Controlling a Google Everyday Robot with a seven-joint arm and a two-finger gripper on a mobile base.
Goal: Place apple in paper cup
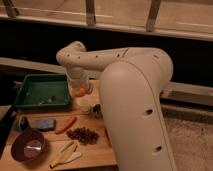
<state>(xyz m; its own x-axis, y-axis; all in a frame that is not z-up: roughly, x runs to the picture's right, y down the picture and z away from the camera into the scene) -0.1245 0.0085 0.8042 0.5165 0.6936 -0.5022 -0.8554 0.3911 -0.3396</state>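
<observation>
My arm (125, 85) filled most of the view, its wide white body rising from the lower right and bending back at the elbow toward ten o'clock. From there the forearm dropped to my gripper (80, 89), which hung well above the wooden table (95, 150), beside the right edge of the green tray (35, 90). The apple (80, 92) sat at the gripper's tip as a small orange-yellow spot (only part of it showed under the wrist), and I was opening my grip on it.

The paper cup (84, 105) stood directly below, at six o'clock from the apple and very near it; whether the fruit touched the rim I could not tell.

At seven o'clock from the cup lay a red chili pepper (66, 125), with a dark blue sponge-like block (46, 124) to its nine o'clock. A heap of dark, berry-like bits (82, 135) rested at six o'clock from the cup. The purple bowl (27, 146) sat near the table's lower left corner, and pale yellow strips (65, 154) lay at its three o'clock.
</observation>
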